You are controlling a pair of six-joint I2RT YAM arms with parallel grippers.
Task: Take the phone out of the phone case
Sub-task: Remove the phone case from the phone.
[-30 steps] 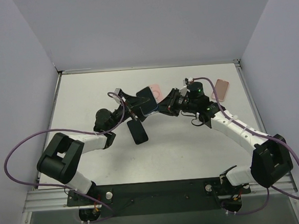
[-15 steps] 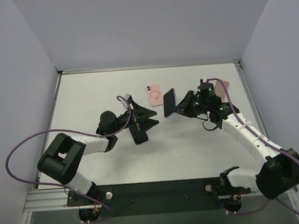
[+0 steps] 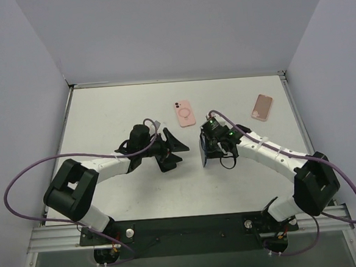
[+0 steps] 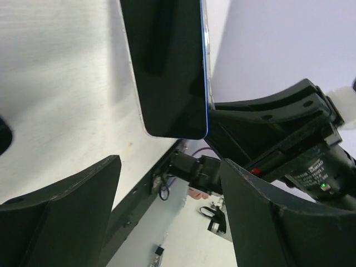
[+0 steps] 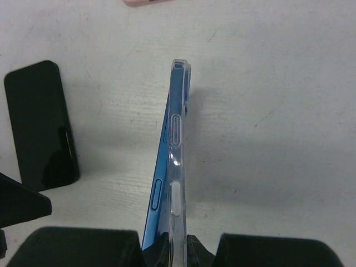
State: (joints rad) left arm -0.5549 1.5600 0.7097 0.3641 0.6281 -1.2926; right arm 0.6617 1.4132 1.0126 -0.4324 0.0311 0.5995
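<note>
Mid table [image 3: 103, 114], right of centre | right claw [image 5: 175, 245] clenched on phone [image 5: 154, 219], stood on edge | left claw [image 3: 174, 147] released, empty, facing screen | clear case [image 5: 177, 150] seemingly part-peeled along one side; full separation left.

We see a white table [image 3: 103, 114]. Flat on it lie a ringed pink case [image 3: 184, 113] at upper centre and a plain pink case [image 3: 262, 107] at upper right, well apart. A black phone [image 5: 41, 125] lies at the left of the right wrist view.
</note>
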